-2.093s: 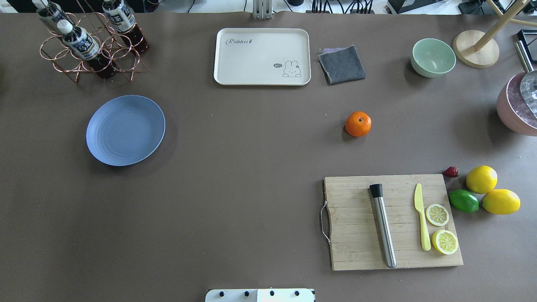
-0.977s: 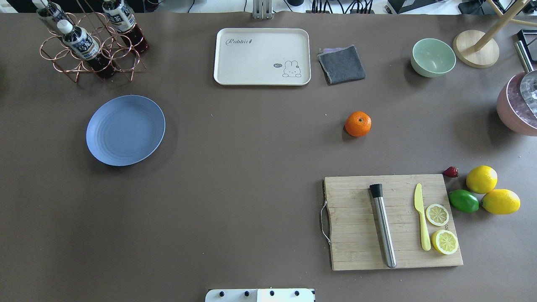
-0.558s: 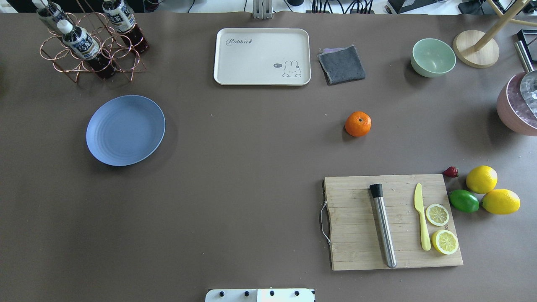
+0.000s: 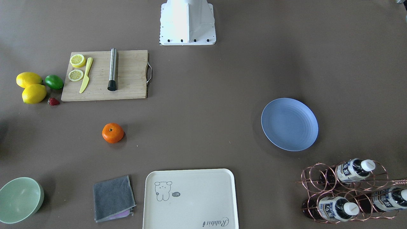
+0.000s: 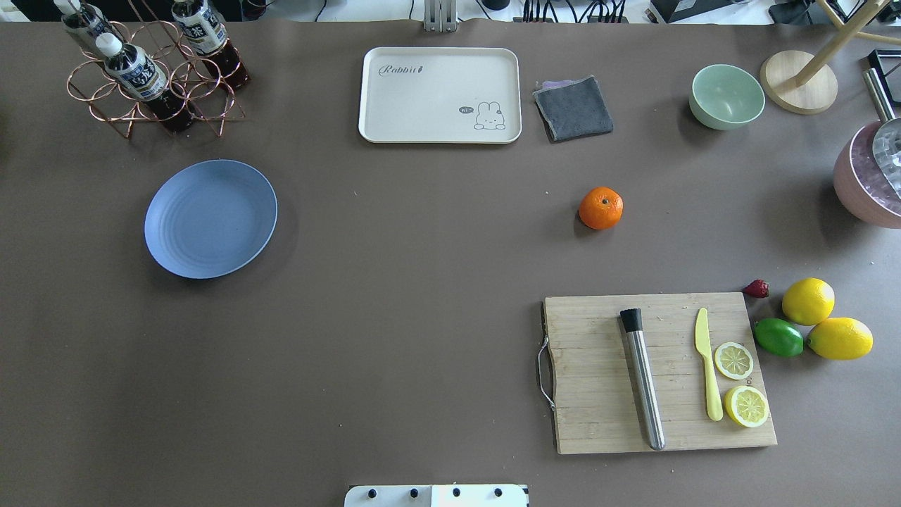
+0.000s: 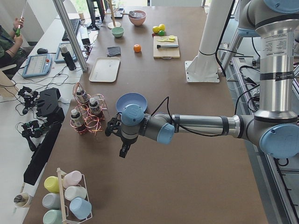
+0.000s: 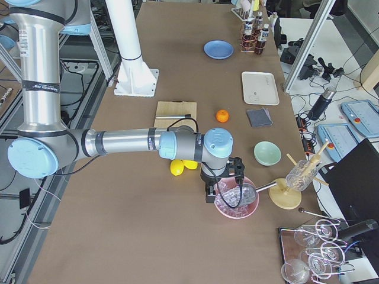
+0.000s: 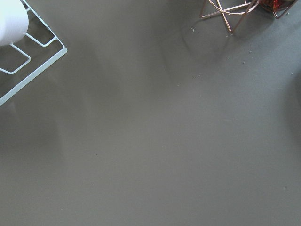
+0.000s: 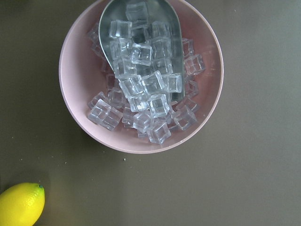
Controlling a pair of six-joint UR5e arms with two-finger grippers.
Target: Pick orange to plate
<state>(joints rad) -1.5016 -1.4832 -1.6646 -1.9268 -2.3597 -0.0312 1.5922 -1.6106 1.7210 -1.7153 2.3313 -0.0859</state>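
Observation:
The orange (image 5: 601, 208) rests alone on the brown table, right of centre, also seen as the orange (image 4: 112, 133) from the front. The light-blue plate (image 5: 210, 218) lies bare at the left, far from the fruit. Only the side views show the arms. My left gripper (image 6: 123, 150) hangs over the table's left end, short of the plate (image 6: 131, 101). My right gripper (image 7: 208, 193) hovers at the table's right end over a pink bowl of ice (image 9: 141, 75). Both grippers are wide open.
A cutting board (image 5: 662, 373) with a muddler, yellow knife and lemon slices sits near the robot's base. Lemons (image 5: 808, 301), a lime (image 5: 778, 337) and a strawberry lie beside it. At the back stand a cream tray (image 5: 440, 95), grey cloth (image 5: 574, 108), green bowl (image 5: 726, 96) and bottle rack (image 5: 151, 70).

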